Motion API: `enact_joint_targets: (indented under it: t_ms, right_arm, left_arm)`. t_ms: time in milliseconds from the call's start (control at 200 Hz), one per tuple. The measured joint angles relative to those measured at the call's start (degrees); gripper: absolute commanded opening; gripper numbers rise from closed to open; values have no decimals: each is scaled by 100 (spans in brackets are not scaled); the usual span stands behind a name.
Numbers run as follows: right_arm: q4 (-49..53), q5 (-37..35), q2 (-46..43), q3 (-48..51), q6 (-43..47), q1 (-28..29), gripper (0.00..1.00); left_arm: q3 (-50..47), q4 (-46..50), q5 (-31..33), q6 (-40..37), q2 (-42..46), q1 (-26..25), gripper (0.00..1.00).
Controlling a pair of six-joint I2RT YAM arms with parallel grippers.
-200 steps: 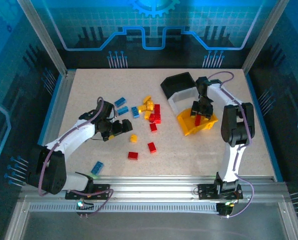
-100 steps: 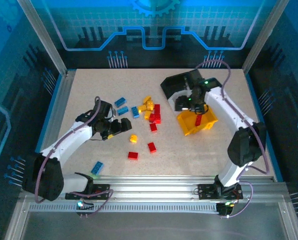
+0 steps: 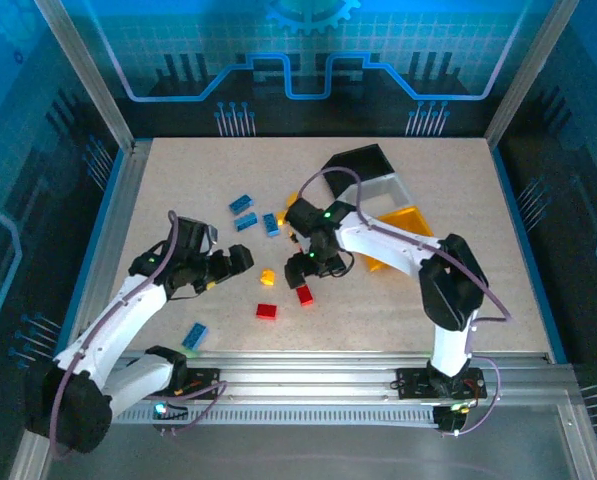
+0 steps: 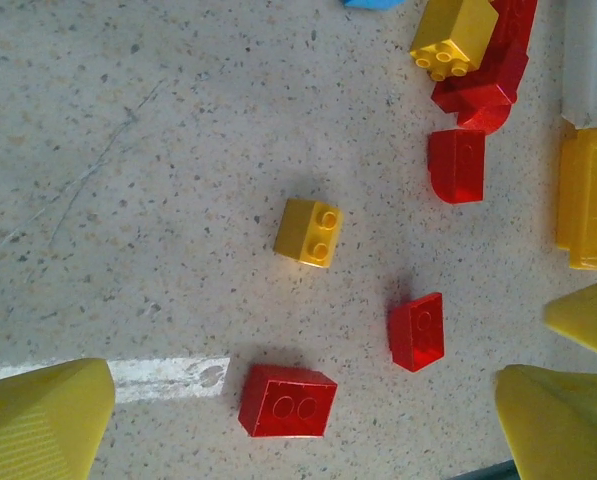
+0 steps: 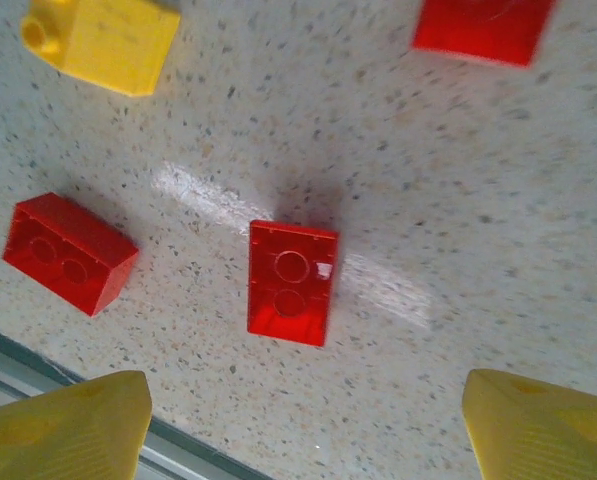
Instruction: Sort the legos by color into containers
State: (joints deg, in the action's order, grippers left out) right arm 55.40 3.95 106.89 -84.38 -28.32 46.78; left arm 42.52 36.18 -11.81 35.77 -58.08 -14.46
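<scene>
Now, farthest left, a lone blue brick (image 3: 195, 334) lies close to the near edge of the table (image 3: 178, 170), well apart from the other legos. My left gripper (image 3: 236, 262) hangs to the right of it and farther in. Its yellow fingers (image 4: 40, 420) are spread wide, with nothing held between them. Beyond that hand, toward the far side, three blue bricks (image 3: 246, 220) lie close together. Just right of my left fingertips a single yellow brick (image 3: 267, 277) sits by itself, and nearer than it rests a near red brick (image 3: 266, 311). A second red brick (image 3: 304, 294) lies straight under my right gripper (image 3: 306, 270). The right fingers (image 5: 68, 430) are also opened wide and empty; the brick is centred in the gap, and neither finger touches it. Farther off, partly behind my right arm, a clump of red bricks (image 4: 483, 80) has another yellow piece (image 4: 454, 35) resting against it. To the right the three containers are bunched together: the black bin (image 3: 356, 162) farthest away, the white bin (image 3: 383, 190) just beside it, and the yellow bin (image 3: 408, 225) nearest, part of it hidden by my arm.
</scene>
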Motion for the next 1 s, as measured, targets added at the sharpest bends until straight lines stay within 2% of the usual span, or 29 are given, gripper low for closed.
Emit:
enact_joint_targets:
  t_ms: [420, 855, 1000]
  right_arm:
    - [-199, -4, 789, 15, -251, 81, 71]
    - [-184, -61, 1154, -103, -341, 127, 58]
    - [-195, -70, 1224, -234, -341, 129, 50]
  left_arm:
    - [-146, 190, 20, 37, 245, 4, 99]
    - [-299, 299, 22, 37, 468, 79, 99]
    - [-361, 302, 22, 35, 468, 98, 99]
